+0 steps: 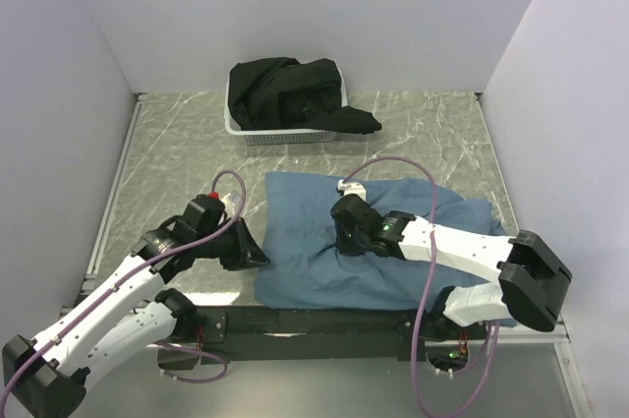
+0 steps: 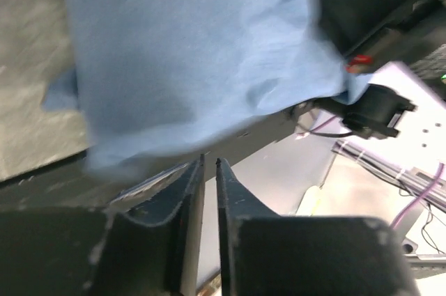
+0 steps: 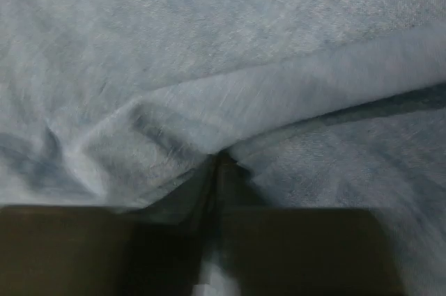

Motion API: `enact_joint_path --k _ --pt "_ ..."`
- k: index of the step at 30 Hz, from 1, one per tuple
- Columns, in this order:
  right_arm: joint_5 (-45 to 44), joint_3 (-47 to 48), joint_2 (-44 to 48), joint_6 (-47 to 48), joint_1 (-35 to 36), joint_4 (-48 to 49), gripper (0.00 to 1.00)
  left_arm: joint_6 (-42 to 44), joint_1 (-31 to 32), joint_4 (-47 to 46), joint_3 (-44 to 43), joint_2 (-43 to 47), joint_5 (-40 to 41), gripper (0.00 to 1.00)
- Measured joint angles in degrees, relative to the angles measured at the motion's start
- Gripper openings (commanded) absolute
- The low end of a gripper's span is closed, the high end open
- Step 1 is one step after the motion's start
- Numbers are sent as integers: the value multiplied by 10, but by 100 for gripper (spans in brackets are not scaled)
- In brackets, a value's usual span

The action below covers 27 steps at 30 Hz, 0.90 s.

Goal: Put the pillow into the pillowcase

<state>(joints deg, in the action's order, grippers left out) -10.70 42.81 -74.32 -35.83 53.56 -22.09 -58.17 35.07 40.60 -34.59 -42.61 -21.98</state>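
The slate-blue pillowcase (image 1: 305,211) lies rumpled and puffed up on the marble table, near the front. The pillow is hidden. My left gripper (image 1: 260,259) sits at the pillowcase's left edge. In the left wrist view its jaws (image 2: 209,164) stand a narrow gap apart with nothing between them, and the blue fabric (image 2: 195,52) hangs just beyond the tips. My right gripper (image 1: 344,236) rests on top of the pillowcase near its middle. Its tips (image 3: 221,157) are shut on a puckered fold of the blue fabric (image 3: 209,45).
A white basket (image 1: 256,133) holding black cloth (image 1: 290,93) stands at the back centre. White walls close in the left, back and right sides. A black bar (image 1: 324,320) runs along the near edge under the pillowcase. Purple cables loop over both arms.
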Motion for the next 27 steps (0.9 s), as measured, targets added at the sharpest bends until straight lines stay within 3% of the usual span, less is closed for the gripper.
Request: enact_joint_path --k 1,2,9,13,17,18,21,22,23,27 --pt "1 -2 -4 -2 2 -3 58 1 0 -5 -6 -2 0 13" --pt "-1 3 1 -5 3 -3 60 3 0 -12 -12 -4 0 13" --pt "-66 74 35 6 33 -38 72 4 0 -26 0 -4 0 15" --pt "-114 86 8 4 44 -68 79 4 0 -27 9 -3 1 17" --pt "-139 88 -31 5 37 -87 79 5 0 -32 9 -4 3 17" --pt "-139 88 -38 7 34 -85 76 5 0 -33 9 -4 4 18" --pt "-136 104 -55 11 30 -88 41 5 0 -35 9 -11 7 18" --pt "-134 114 -61 15 30 -87 13 5 0 -35 9 -13 9 18" --pt "-132 124 -64 16 30 -86 1 6 0 -35 9 -14 9 19" --pt "-136 167 -68 22 28 -92 0 10 0 -36 9 -21 24 24"
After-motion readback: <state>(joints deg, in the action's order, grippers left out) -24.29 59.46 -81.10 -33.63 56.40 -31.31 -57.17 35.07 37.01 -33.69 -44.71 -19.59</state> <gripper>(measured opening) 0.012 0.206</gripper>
